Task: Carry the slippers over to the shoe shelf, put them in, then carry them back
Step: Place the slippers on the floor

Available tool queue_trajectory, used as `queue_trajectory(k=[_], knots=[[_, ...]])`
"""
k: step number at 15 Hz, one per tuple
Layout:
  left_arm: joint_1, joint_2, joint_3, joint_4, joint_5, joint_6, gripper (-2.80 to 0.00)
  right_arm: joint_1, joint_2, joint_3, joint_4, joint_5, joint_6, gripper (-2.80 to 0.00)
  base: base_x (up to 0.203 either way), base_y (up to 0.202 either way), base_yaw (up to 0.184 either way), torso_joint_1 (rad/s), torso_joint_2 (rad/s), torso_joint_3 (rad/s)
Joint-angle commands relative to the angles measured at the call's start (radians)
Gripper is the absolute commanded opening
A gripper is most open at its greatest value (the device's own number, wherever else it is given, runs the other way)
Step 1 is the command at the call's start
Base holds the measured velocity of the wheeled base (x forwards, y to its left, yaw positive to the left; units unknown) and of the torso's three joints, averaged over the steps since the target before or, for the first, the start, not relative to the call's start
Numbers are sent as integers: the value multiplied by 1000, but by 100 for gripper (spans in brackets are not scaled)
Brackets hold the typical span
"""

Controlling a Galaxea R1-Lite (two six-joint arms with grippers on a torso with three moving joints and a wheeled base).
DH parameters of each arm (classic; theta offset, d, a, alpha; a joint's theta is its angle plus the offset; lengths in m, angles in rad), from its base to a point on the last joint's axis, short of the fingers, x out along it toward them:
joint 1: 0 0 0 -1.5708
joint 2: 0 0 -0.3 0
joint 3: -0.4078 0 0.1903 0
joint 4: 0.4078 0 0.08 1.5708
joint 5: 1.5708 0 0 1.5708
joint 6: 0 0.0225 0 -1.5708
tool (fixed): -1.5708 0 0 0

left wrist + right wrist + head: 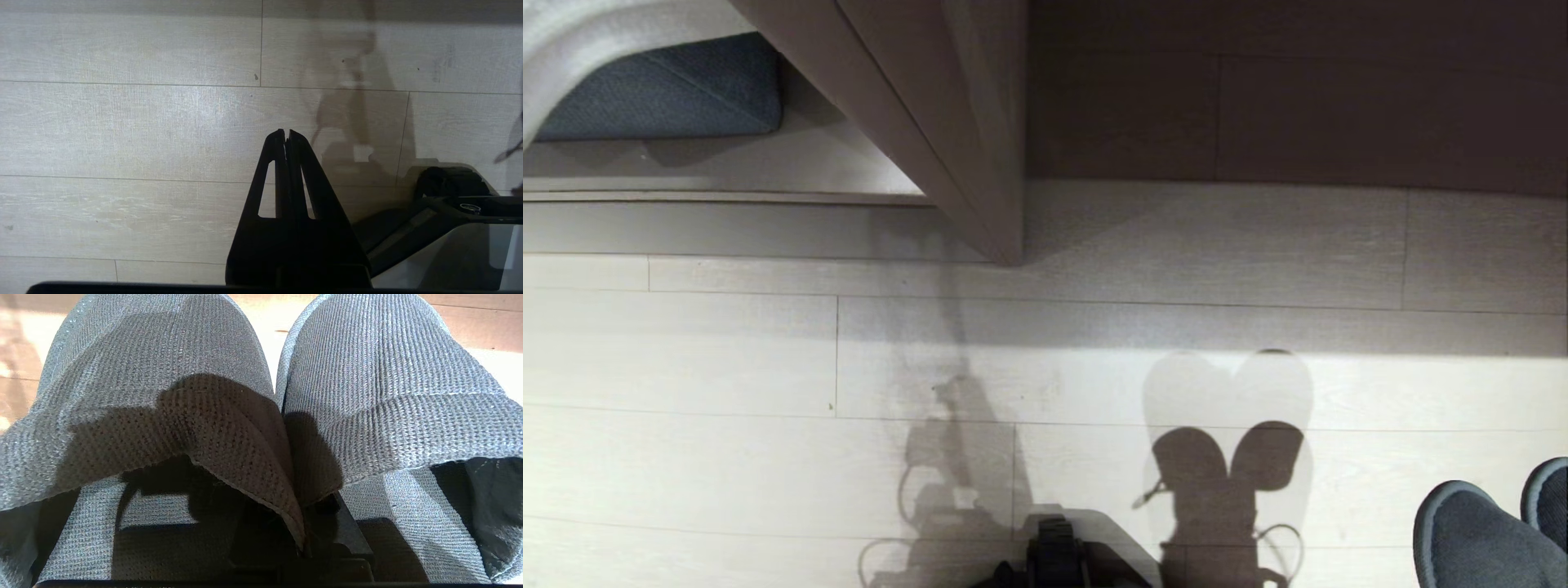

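The right pincer [302,522] is gripping the slippers [261,400] by their inner edges, dangling them above the floor [727,367]; the left pincer [286,136] is hanging closed, empty.

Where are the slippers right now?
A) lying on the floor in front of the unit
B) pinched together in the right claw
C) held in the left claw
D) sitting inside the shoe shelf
B: in the right wrist view the slippers hang side by side with their inner edges pinched in the right claw, while the left claw is shut on nothing.
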Motion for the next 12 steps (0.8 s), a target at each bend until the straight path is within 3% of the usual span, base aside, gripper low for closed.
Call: queue_trajectory(k=[1,8,12], knots=[[0,1,0,0,0,0,-280,0,-1,0,0,0,0,-280,0,0,0,-2,-2,-51],[0,1,0,0,0,-1,-280,1,34,-56,-13,17,-1,-280,0,0,0,0,0,-4],[0,1,-2,0,0,-2,-280,13,354,-190,-103,33,-2,-280,0,0,0,0,0,0]])
